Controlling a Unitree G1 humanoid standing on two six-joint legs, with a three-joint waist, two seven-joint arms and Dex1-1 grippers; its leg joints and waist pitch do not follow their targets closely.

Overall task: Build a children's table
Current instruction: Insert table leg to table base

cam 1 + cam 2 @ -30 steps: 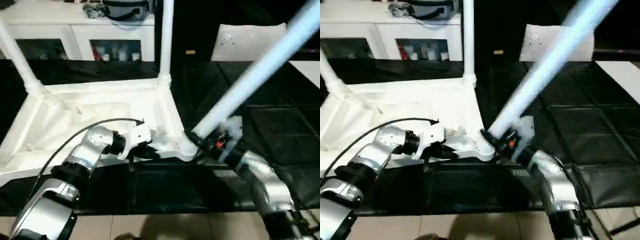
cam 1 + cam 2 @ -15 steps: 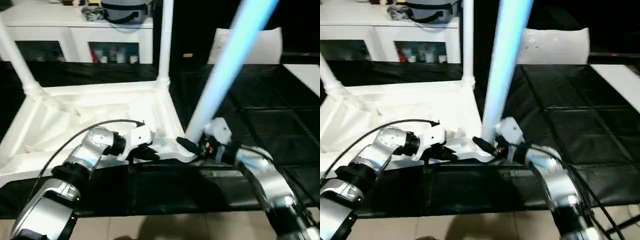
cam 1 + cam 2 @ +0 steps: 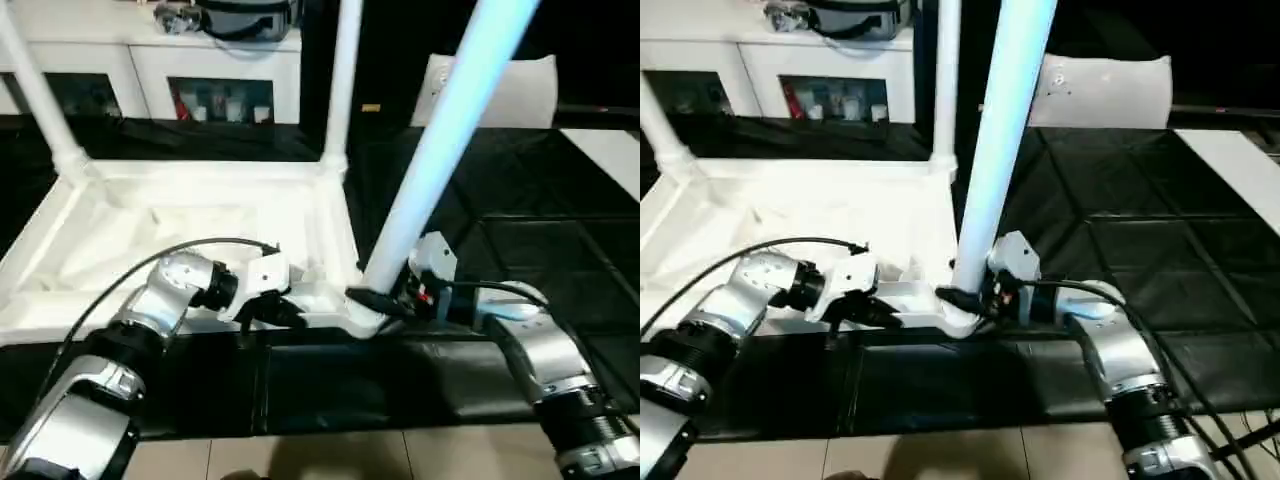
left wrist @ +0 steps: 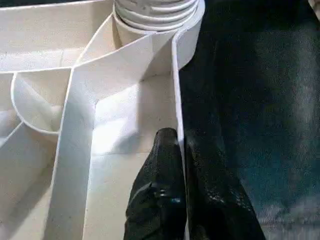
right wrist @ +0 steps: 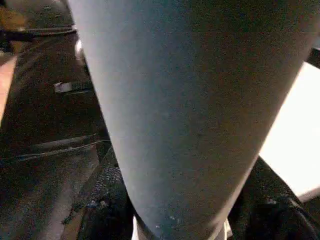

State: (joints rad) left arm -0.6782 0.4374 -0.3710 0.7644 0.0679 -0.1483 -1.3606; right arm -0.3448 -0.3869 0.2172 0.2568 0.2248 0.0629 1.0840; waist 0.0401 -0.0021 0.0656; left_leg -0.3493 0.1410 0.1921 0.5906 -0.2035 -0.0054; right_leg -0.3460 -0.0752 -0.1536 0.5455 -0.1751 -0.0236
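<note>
Left eye view: the upturned tabletop (image 3: 190,215) lies on a black mat (image 3: 520,250), with two fitted legs (image 3: 340,85) standing at its far corners. A third leg (image 3: 440,150) is held by the right gripper (image 3: 385,300) just above the near-right corner socket (image 3: 362,318), the fingers closed around its base. The leg leans away from upright; were it driven in at this tilt, jamming or cross-threading in the socket would be likely.

Right eye view: the left gripper (image 3: 875,312) is pinched on the near rim of the tabletop. Should this pinch slip, the top could turn with the leg. Behind are a white cabinet (image 3: 790,75) and a pillow-like slab (image 3: 1105,90), both well apart from the work. The right arm's cable (image 3: 1080,290) runs near the socket and might snag.

Left wrist view: black fingers (image 4: 165,200) are pressed together on a thin rim wall, with the leg's base seated in the socket beyond.

Right wrist view: the leg's shaft is seen close between the fingers (image 5: 105,200).
</note>
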